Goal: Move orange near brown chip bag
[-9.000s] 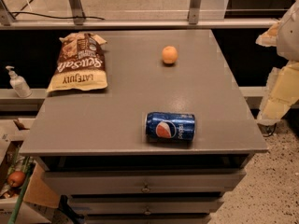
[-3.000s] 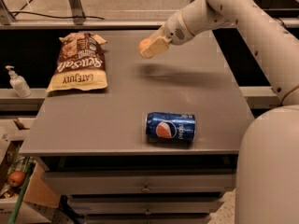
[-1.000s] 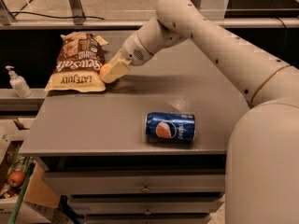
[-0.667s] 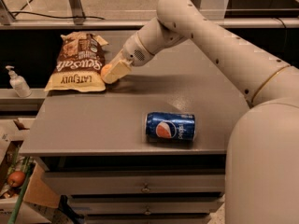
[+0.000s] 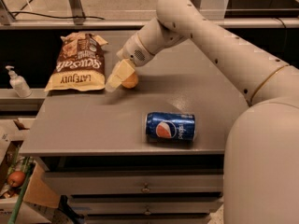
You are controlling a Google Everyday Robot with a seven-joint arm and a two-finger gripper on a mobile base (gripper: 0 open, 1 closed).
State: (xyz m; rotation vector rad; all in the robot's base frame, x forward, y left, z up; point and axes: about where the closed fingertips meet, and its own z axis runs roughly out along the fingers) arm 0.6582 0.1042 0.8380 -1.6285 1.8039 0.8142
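The orange (image 5: 131,81) rests on the grey table (image 5: 93,120), just right of the brown chip bag (image 5: 79,62), which lies flat at the back left. My gripper (image 5: 117,80) is low over the table between bag and orange. Its cream fingers (image 5: 124,70) are spread, and the orange shows at their right side, partly hidden behind them. The arm reaches in from the right.
A blue Pepsi can (image 5: 170,126) lies on its side near the table's front edge. A white pump bottle (image 5: 17,82) stands on a shelf to the left. Drawers are under the table, and a box with a reddish fruit (image 5: 16,178) is at the lower left.
The gripper carried the orange from the back middle of the table to beside the bag. The fingers have now parted and the orange shows on the table.
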